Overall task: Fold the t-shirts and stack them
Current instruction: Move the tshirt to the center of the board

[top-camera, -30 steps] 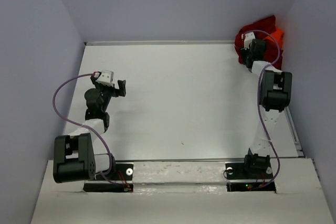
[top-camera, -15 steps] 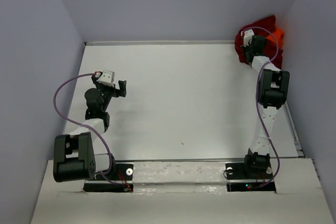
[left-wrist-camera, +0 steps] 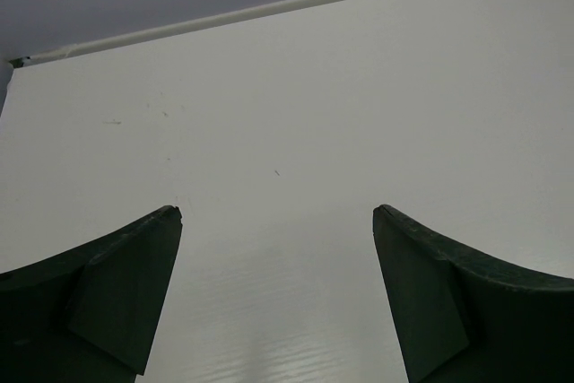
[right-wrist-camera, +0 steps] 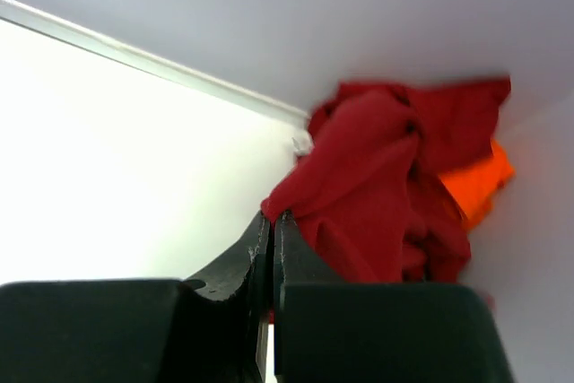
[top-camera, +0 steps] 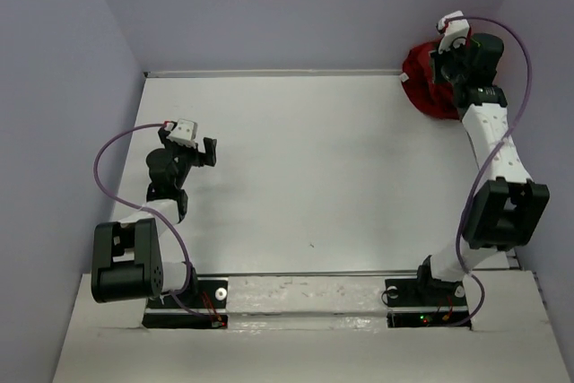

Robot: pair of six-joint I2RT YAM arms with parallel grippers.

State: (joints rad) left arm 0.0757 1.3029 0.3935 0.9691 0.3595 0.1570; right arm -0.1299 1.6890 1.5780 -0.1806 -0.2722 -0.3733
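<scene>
None of the folding or stacking is done. The right pincer point(right-wrist-camera: 272, 221) is clamped on the crumpled dark red t-shirt point(right-wrist-camera: 377, 177) at its edge, with the orange t-shirt point(right-wrist-camera: 471, 181) bunched just beyond its tips. The left pincer point(left-wrist-camera: 276, 213) hangs with jaws apart and empty, well away from both.

Two t-shirts are counted, heaped together at the far right corner of the one white flat table point(top-camera: 314, 159): one dark red crumpled cloth t-shirt point(right-wrist-camera: 377, 177) and one bright orange cloth t-shirt point(right-wrist-camera: 471, 181). Two black-and-white jointed robot arms are counted at the near edge, the left arm point(top-camera: 166, 172) and the right arm point(top-camera: 491, 132). Two looped purple cables are counted, the left cable point(top-camera: 97, 166) and the right cable point(top-camera: 527, 60).
</scene>
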